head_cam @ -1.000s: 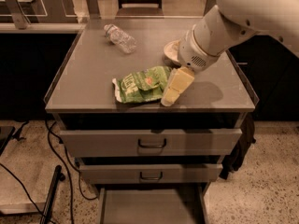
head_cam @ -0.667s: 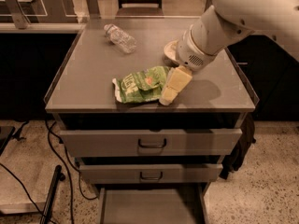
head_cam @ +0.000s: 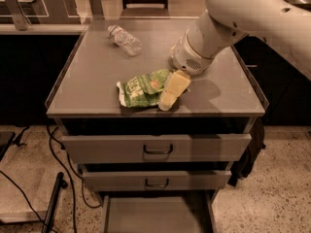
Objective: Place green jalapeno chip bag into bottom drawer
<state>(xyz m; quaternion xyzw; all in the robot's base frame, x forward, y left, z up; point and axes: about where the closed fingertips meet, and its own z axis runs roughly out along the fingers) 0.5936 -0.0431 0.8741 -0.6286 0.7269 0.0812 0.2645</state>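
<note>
The green jalapeno chip bag [head_cam: 140,90] lies crinkled on the grey cabinet top [head_cam: 97,76], near its front edge. My gripper [head_cam: 167,100] points down on the bag's right end, touching or just over it, with the white arm [head_cam: 228,18] reaching in from the upper right. The bottom drawer [head_cam: 155,216] is pulled out below the cabinet, a shallow grey tray with nothing showing in it.
A clear plastic bottle [head_cam: 125,39] lies on its side at the back of the cabinet top. Two wider handled drawers [head_cam: 156,148] sit shut above the bottom one. Black cables [head_cam: 58,178] trail on the floor at the left.
My gripper has moved a little to the left, onto the right end of the chip bag. The bag and the bottle have not moved.
</note>
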